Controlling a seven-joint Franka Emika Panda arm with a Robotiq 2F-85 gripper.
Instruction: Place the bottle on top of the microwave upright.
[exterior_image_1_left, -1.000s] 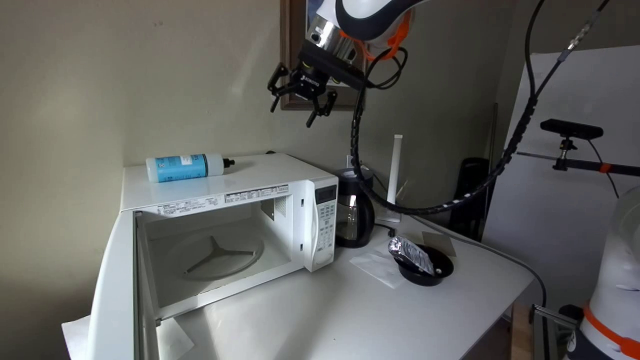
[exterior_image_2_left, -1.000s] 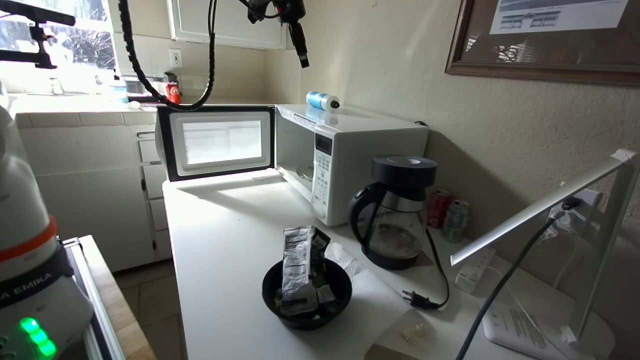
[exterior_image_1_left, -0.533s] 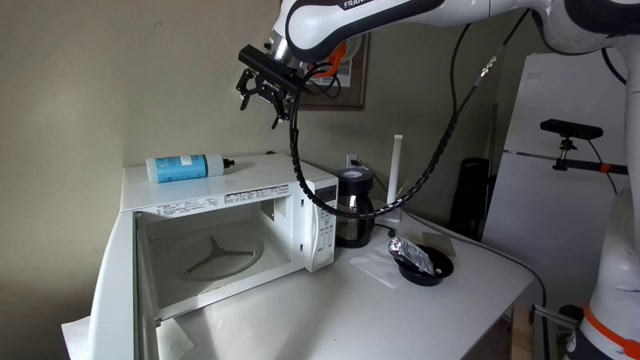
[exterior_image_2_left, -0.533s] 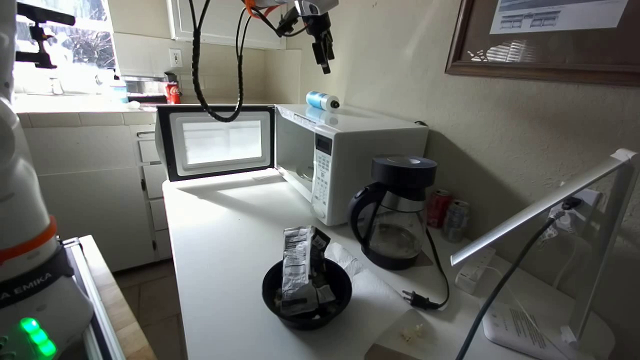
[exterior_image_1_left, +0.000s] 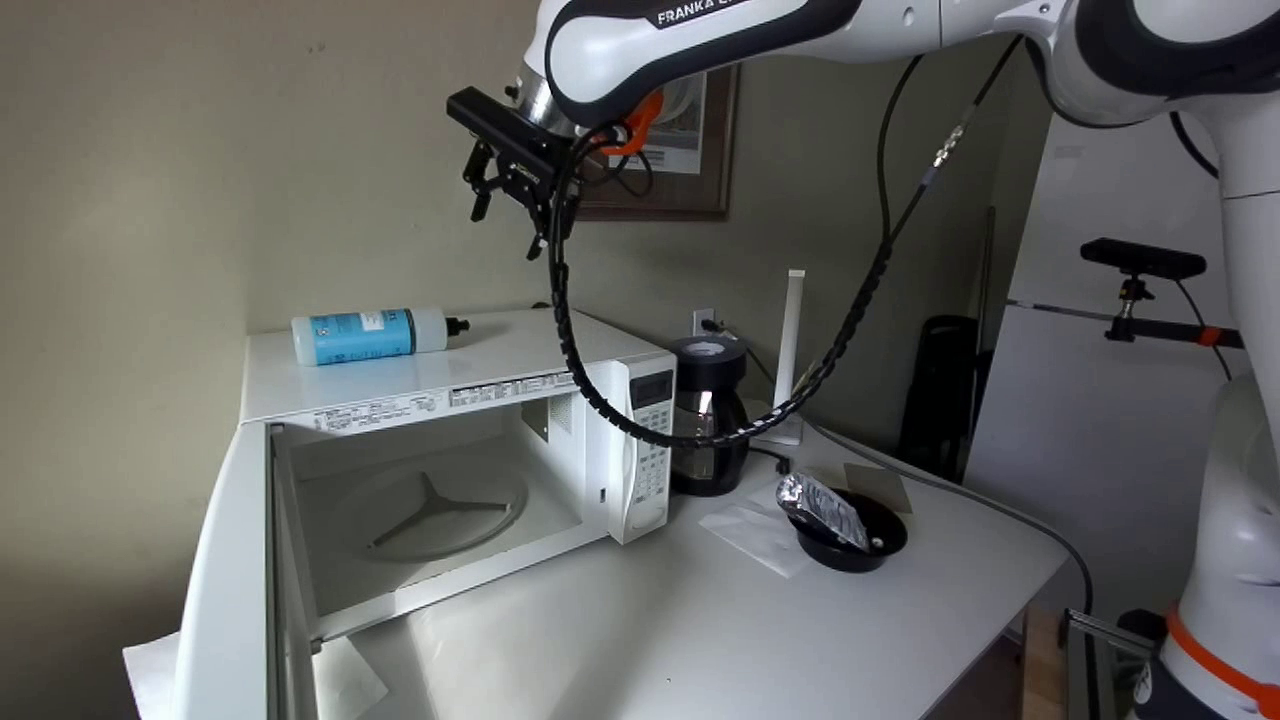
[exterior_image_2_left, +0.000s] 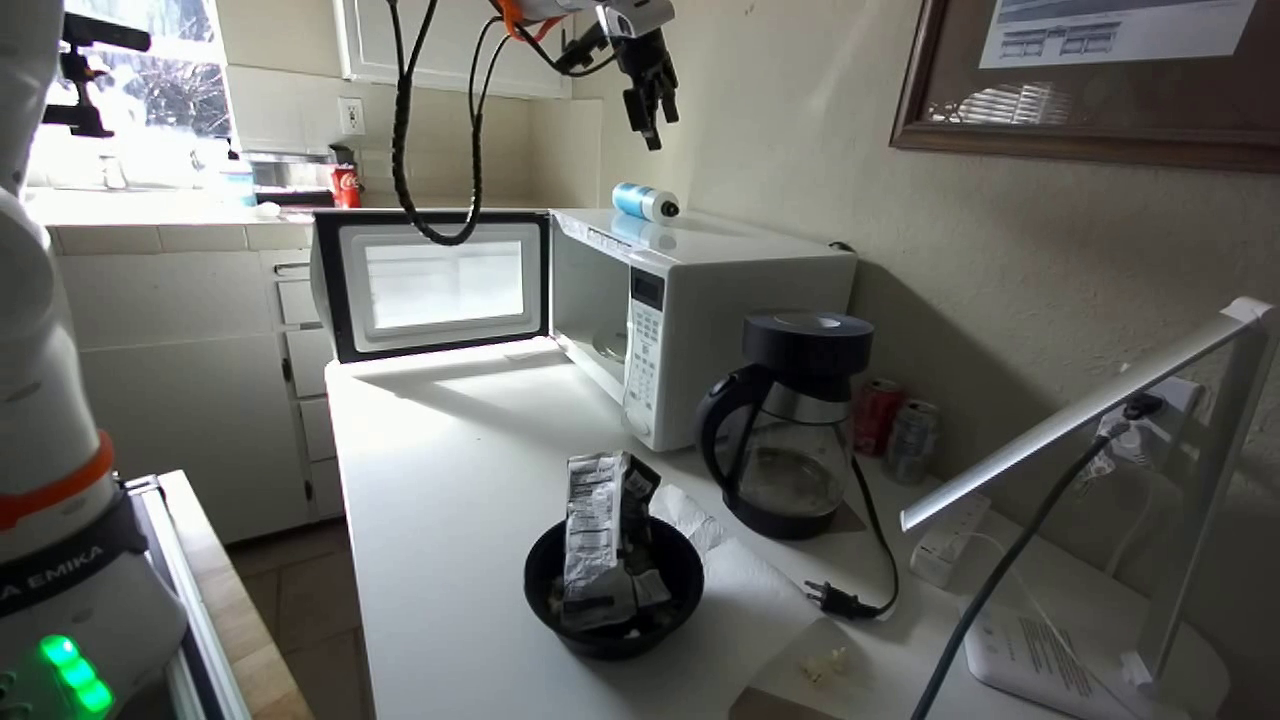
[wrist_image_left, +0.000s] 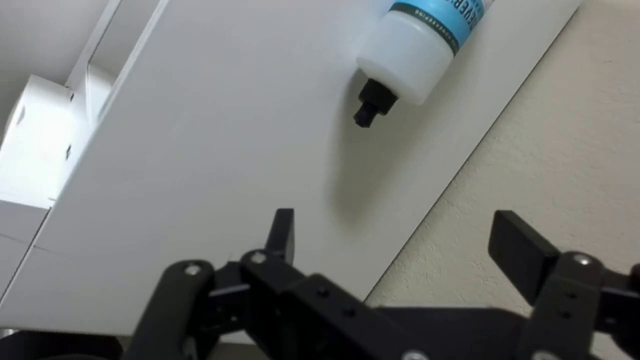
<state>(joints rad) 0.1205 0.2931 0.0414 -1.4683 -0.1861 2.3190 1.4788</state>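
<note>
1. In an exterior view, the bottle (exterior_image_1_left: 375, 336) lies on the microwave (exterior_image_1_left: 510, 345), at eleven o'clock from its middle.
2. The gripper (exterior_image_1_left: 508, 228) hangs above, near one-thirty from the bottle.
3. The jug (exterior_image_1_left: 708, 410) stands just beside the microwave, near three o'clock.
4. The bowl (exterior_image_1_left: 848, 560) sits at the jug's four o'clock, a packet (exterior_image_1_left: 822, 510) in it.
5. In an exterior view, two cans (exterior_image_2_left: 902, 435) stand at the jug's three o'clock.

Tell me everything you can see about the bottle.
The bottle looks like translucent plastic, whitish at both ends, with a black nozzle-like cap and a lettered light blue label edged dark toward the cap. It lies on its side atop the microwave, cap toward the side with the control panel, touching nothing else seen.
</note>
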